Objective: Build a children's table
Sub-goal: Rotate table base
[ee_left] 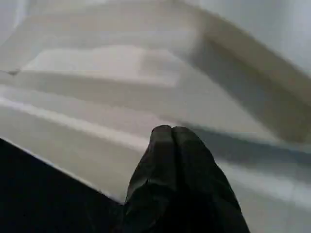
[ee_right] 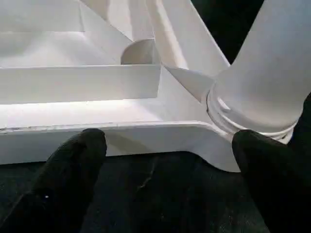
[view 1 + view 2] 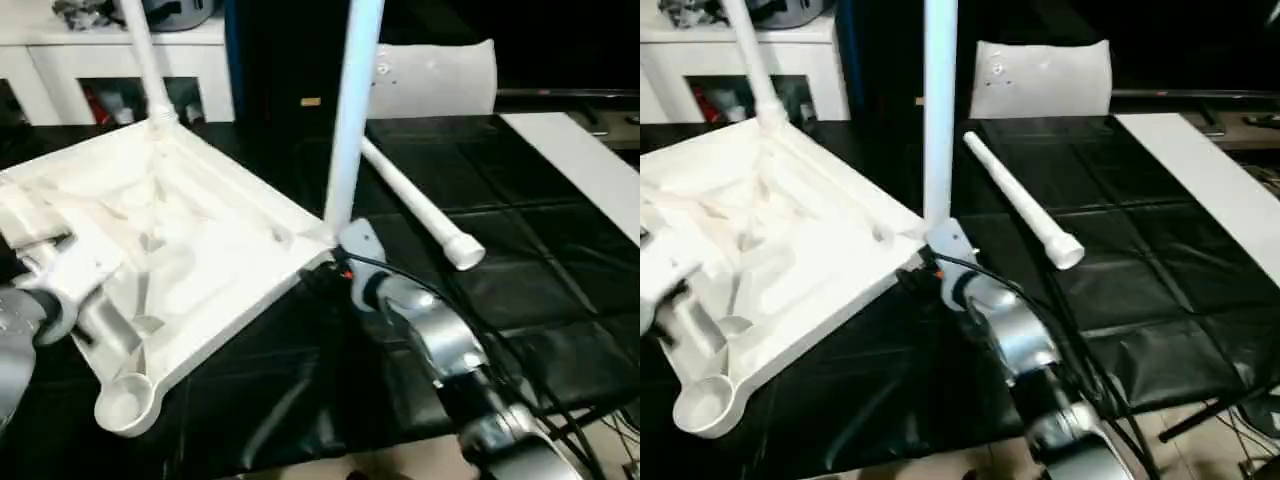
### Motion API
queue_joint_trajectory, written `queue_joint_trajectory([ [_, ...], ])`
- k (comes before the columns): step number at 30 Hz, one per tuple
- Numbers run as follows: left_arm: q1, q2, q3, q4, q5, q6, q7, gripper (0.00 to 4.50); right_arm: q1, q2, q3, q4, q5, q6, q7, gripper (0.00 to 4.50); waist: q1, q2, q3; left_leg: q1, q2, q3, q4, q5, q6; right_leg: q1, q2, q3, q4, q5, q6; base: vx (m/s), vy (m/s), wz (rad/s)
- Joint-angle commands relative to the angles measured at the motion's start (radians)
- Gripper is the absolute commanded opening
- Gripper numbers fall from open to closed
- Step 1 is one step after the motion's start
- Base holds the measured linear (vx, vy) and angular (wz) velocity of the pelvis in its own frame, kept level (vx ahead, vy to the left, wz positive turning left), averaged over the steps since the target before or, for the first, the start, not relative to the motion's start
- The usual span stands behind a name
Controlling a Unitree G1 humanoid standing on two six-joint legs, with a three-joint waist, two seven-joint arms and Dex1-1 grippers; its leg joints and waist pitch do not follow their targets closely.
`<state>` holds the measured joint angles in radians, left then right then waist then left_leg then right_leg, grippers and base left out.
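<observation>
The white table top (image 3: 200, 250) lies upside down on the black cover, ribbed underside up. One leg (image 3: 148, 60) stands in its far corner socket and another leg (image 3: 352, 110) stands in the right corner socket. A third leg (image 3: 415, 205) lies loose on the cover behind that corner. The near corner socket (image 3: 125, 402) is empty. My right gripper (image 2: 170, 145) is open just outside the right corner, its fingers (image 2: 82, 150) apart along the table top's outer rim, the standing leg's base (image 2: 252, 111) behind the right finger. My left gripper (image 1: 172, 145) is shut, its tips against the table top's left side.
The black-covered work surface (image 3: 520, 260) stretches to the right. A white cabinet with shelves (image 3: 60, 60) stands at the back left, a white pad (image 3: 440, 75) at the back, and a white board (image 3: 590, 170) along the right edge. Cables run along my right forearm (image 3: 450, 350).
</observation>
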<state>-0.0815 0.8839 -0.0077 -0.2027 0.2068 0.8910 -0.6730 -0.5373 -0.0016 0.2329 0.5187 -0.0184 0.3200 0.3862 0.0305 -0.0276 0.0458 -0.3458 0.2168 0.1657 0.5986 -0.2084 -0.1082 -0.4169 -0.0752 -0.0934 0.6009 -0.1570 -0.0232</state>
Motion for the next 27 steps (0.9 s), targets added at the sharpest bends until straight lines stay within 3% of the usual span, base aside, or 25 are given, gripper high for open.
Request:
queue_joint_trajectory([
  [1, 0.013, 0.022, -0.007, -0.023, 0.016, 0.021, -0.017, 0.01, -0.019, 0.003, -0.007, 0.052, -0.013, -0.014, -0.011, 4.50, -0.003, 0.027, -0.042, 0.004, 0.007, -0.006, -0.086, -0.327, -0.016, 0.042, -0.056, 0.052, -0.080, -0.429, -0.136, 0.000, 0.000, 0.00],
  [4, 0.035, 0.019, -0.007, -0.057, -0.028, 0.052, -0.059, 0.01, -0.039, 0.018, -0.013, 0.091, -0.005, -0.035, -0.007, 4.50, -0.004, 0.026, -0.041, 0.006, 0.008, -0.009, -0.086, -0.335, -0.017, 0.039, -0.057, 0.051, -0.084, -0.455, -0.129, 0.000, 0.000, 0.00],
  [6, 0.036, -0.035, -0.004, -0.110, -0.133, 0.092, -0.121, 0.01, -0.062, 0.030, -0.016, 0.126, -0.004, -0.053, -0.010, 4.50, -0.003, 0.028, -0.043, 0.012, 0.008, -0.008, -0.085, -0.338, -0.025, 0.037, -0.058, 0.053, -0.080, -0.437, -0.143, 0.000, 0.000, 0.00],
  [10, 0.047, -0.070, -0.053, -0.202, -0.276, 0.122, -0.241, 0.01, -0.101, 0.049, -0.017, 0.184, 0.001, -0.085, -0.006, 4.50, -0.003, 0.029, -0.045, 0.011, 0.006, -0.008, -0.085, -0.346, -0.027, 0.037, -0.053, 0.054, -0.074, -0.390, -0.164, 0.000, 0.000, 0.00],
  [14, 0.041, -0.113, -0.090, -0.242, -0.344, 0.148, -0.292, 0.01, -0.117, 0.058, -0.017, 0.212, 0.002, -0.106, 0.004, 4.50, -0.006, 0.026, -0.046, 0.002, 0.005, -0.008, -0.086, -0.308, -0.024, 0.046, -0.051, 0.053, -0.070, -0.363, -0.157, 0.000, 0.000, 0.00],
  [21, -0.068, -0.268, -0.137, -0.219, -0.398, 0.158, -0.242, 0.01, -0.130, 0.062, -0.013, 0.244, -0.007, -0.128, 0.026, 4.50, -0.025, 0.019, -0.057, -0.008, 0.003, 0.000, -0.077, -0.196, -0.014, 0.058, -0.049, 0.055, -0.054, -0.216, -0.198, 0.000, 0.000, 0.00],
  [23, -0.116, -0.334, -0.159, -0.194, -0.381, 0.159, -0.190, 0.01, -0.134, 0.063, -0.015, 0.251, -0.009, -0.134, 0.025, 4.50, -0.028, 0.018, -0.057, -0.009, 0.003, 0.001, -0.076, -0.190, -0.009, 0.060, -0.048, 0.055, -0.054, -0.212, -0.200, 0.000, 0.000, 0.00],
  [27, -0.157, -0.369, -0.167, -0.103, -0.310, 0.084, -0.111, 0.01, -0.145, 0.061, -0.032, 0.259, -0.012, -0.138, 0.000, 4.50, -0.034, 0.015, -0.056, -0.009, 0.001, 0.001, -0.073, -0.216, 0.005, 0.059, -0.050, 0.052, -0.066, -0.290, -0.178, 0.000, 0.000, 0.00],
])
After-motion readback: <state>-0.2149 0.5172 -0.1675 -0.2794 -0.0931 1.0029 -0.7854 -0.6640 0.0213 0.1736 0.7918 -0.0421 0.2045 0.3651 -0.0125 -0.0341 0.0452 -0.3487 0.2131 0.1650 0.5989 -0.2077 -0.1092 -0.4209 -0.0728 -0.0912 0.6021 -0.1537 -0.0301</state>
